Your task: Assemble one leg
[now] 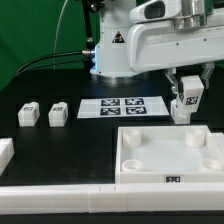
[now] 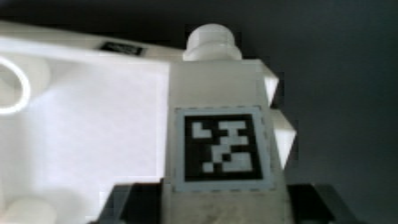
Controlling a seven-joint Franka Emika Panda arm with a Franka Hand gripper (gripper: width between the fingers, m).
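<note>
My gripper [image 1: 186, 95] is shut on a white leg [image 1: 184, 106] with a black-and-white tag and holds it upright just above the far right corner of the large white panel [image 1: 170, 155]. In the wrist view the held leg [image 2: 222, 110] fills the middle, its tag facing the camera and its peg end pointing away, with the dark fingers [image 2: 134, 205] pressed against both sides. The panel [image 2: 71, 90] lies beside it. Two more legs [image 1: 28, 115] [image 1: 58, 114] lie on the table at the exterior view's left.
The marker board [image 1: 122, 105] lies flat behind the panel. A white rail [image 1: 60, 199] runs along the front edge, with a white block [image 1: 5, 155] at the exterior view's left. The robot base [image 1: 115, 50] stands behind.
</note>
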